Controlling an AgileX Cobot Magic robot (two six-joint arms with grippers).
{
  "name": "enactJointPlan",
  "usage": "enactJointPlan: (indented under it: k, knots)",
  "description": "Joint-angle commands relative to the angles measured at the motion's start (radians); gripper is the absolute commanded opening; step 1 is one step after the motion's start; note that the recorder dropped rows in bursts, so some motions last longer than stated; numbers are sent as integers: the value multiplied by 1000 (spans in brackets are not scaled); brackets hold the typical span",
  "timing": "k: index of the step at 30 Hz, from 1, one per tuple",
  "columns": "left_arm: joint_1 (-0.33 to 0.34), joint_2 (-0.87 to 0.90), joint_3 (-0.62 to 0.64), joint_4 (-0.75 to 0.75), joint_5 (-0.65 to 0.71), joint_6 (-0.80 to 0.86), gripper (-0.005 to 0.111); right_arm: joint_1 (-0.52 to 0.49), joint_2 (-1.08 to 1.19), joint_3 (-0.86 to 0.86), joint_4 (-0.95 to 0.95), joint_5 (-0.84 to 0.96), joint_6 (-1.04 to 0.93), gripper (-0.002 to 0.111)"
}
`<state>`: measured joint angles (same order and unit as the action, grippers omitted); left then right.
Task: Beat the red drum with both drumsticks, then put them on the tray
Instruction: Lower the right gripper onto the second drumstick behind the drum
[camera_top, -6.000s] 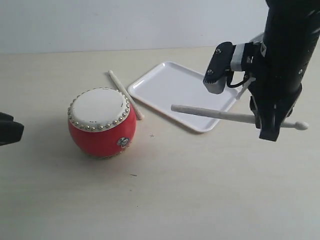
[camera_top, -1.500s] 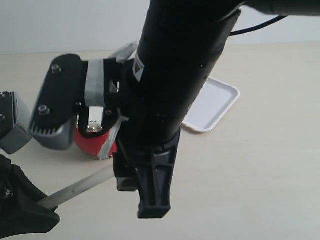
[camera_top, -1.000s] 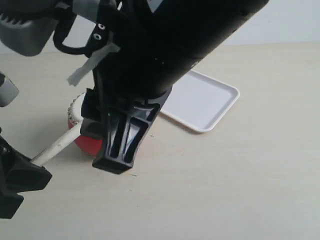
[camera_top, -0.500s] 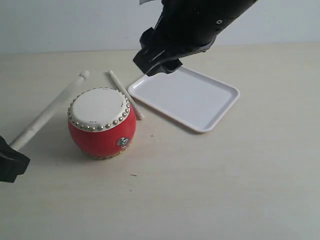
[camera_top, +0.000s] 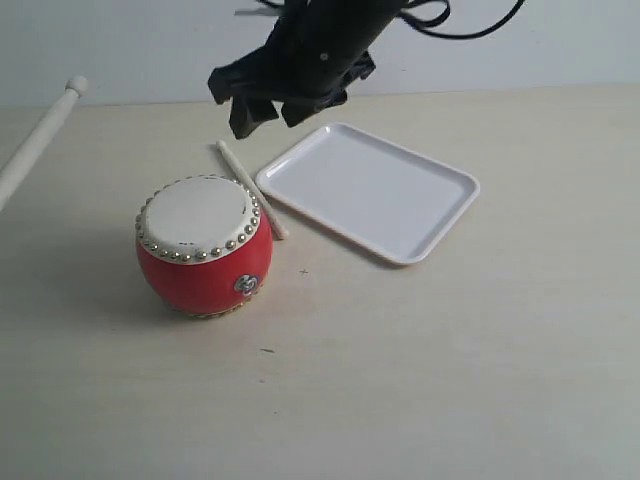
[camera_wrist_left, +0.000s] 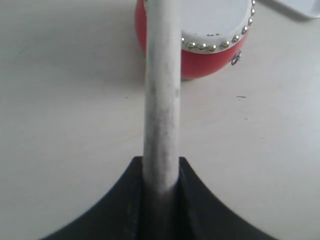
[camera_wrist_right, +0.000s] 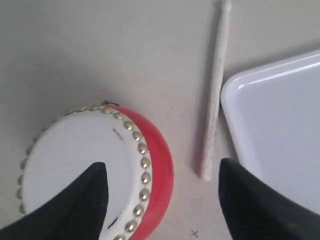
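Observation:
The red drum (camera_top: 205, 250) with its cream skin stands left of the middle of the table. One drumstick (camera_top: 250, 188) lies on the table between the drum and the white tray (camera_top: 400, 200). The other drumstick (camera_top: 38, 135) slants up at the far left, and my left gripper (camera_wrist_left: 161, 172) is shut on its shaft, with the drum (camera_wrist_left: 210, 62) beyond the stick. My right gripper (camera_top: 270, 112) hangs open and empty above the lying drumstick (camera_wrist_right: 212, 100). From the wrist, its fingertips (camera_wrist_right: 97, 172) straddle the drum's edge (camera_wrist_right: 160, 155) and the table beside the tray (camera_wrist_right: 280, 125).
The pale tabletop (camera_top: 450, 370) stretches bare in front of the drum and tray. A white wall (camera_top: 120, 40) runs behind the table's back edge. The right arm's black cables (camera_top: 460, 25) hang at the top of the exterior view.
The left-held drumstick has swung up and to the left, away from the drum, and the left gripper has left the exterior view. The right gripper has shifted left and farther back.

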<state>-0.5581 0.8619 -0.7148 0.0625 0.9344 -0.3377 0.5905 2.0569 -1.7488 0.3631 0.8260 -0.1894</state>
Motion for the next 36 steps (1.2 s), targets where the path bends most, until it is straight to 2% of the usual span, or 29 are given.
enactJointPlan:
  k: [1,11,36]
  knots:
    - [3,-13,-8,12,27,-25,0,-5,82,-27,0,-105,21,60]
    - [3,-13,-8,12,27,-41,0,-7,146,-27,-7,-271,64,59]
    - [3,-14,-8,12,66,-41,0,-7,247,-27,4,-238,62,59]
